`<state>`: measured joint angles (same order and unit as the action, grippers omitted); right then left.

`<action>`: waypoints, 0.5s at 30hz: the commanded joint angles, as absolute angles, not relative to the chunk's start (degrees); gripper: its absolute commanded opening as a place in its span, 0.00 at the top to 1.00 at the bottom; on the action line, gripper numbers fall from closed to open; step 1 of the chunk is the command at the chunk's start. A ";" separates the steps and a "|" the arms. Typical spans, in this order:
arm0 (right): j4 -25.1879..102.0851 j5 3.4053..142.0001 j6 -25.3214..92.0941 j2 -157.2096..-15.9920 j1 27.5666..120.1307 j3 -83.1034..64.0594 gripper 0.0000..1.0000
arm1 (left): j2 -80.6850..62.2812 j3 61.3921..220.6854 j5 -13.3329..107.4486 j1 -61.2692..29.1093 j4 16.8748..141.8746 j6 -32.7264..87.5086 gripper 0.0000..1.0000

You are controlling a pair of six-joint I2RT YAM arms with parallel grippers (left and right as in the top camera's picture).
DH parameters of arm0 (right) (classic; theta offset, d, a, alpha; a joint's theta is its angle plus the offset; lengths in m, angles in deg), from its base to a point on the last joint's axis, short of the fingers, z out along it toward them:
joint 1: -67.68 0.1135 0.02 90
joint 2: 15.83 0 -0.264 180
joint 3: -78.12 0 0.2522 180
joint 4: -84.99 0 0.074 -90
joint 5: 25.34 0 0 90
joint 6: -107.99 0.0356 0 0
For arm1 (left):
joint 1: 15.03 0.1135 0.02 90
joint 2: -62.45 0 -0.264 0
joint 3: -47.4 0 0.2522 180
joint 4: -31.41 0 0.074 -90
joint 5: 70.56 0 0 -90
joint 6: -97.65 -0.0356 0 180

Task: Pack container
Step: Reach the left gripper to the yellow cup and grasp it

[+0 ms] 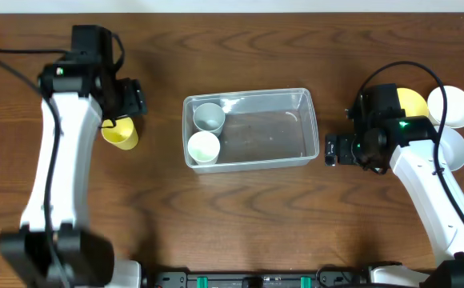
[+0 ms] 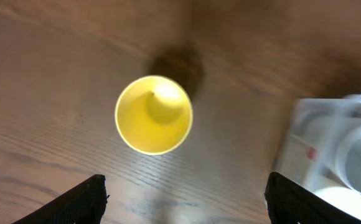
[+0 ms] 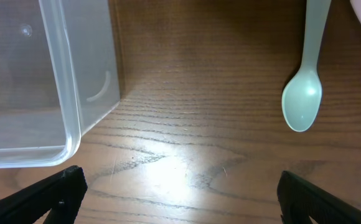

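Observation:
The clear container (image 1: pixel 272 132) stands mid-table and holds a grey cup (image 1: pixel 209 117) and a white cup (image 1: pixel 203 147) at its left end. A yellow cup (image 1: pixel 120 134) stands upright on the table to its left. My left gripper (image 1: pixel 134 99) is open and empty above that cup. In the left wrist view the yellow cup (image 2: pixel 154 114) lies ahead of the spread fingers (image 2: pixel 183 186), and the container's edge (image 2: pixel 305 143) shows at the right. My right gripper (image 1: pixel 334 150) is open and empty just right of the container. The right wrist view shows its fingers (image 3: pixel 180 180) and the container's corner (image 3: pixel 68 93).
A pale green spoon (image 3: pixel 304 93) lies on the wood right of the container. A yellow bowl (image 1: pixel 412 102) and two white bowls (image 1: pixel 452 106) (image 1: pixel 454 148) sit at the far right, beside the right arm.

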<state>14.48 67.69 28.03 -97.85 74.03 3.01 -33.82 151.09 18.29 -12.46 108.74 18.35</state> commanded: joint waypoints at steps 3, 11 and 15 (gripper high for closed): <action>14.46 67.47 27.55 -97.96 74.41 2.34 0.01 | -44.07 150.20 23.10 -10.98 108.70 18.70 0.18; 14.40 67.47 27.14 -97.96 74.41 2.34 0.01 | -53.43 150.20 23.34 -10.98 108.56 18.68 0.48; 14.40 67.45 27.11 -97.96 74.41 2.34 0.01 | -53.50 150.22 23.32 -10.98 108.61 18.66 0.67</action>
<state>14.46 67.66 27.99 -97.85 74.03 3.01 -54.04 150.39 23.12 -11.06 108.19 18.68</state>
